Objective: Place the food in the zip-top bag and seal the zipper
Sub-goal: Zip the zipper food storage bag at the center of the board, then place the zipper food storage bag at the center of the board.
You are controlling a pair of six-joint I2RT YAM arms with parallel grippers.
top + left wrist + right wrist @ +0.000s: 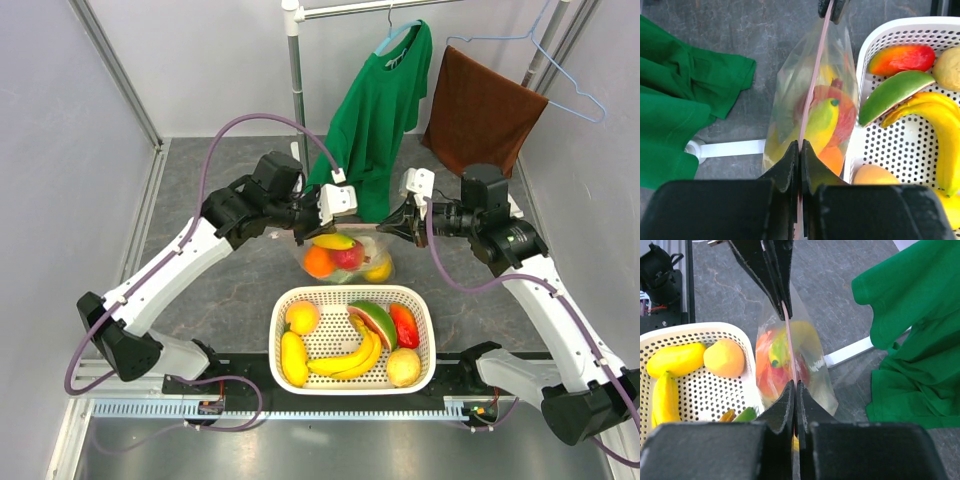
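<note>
Two closed pincers: left gripper [800, 145] and right gripper [794, 386] grip the zipper [812, 90].
We see a basket [352, 290] just beside the bag [790, 85], a green shirt [375, 110] behind.

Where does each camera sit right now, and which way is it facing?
Top external: above and behind the bases, looking down the table; left arm and right arm hold the zip-top bag beyond the white basket.
Left wrist: looks along the left fingers, pinched on the zipper, toward the right fingers.
Right wrist: mirrored, from the right fingers along the zipper toward the left fingers.
Shared: both wrist views show bag, basket and green shirt.
</note>
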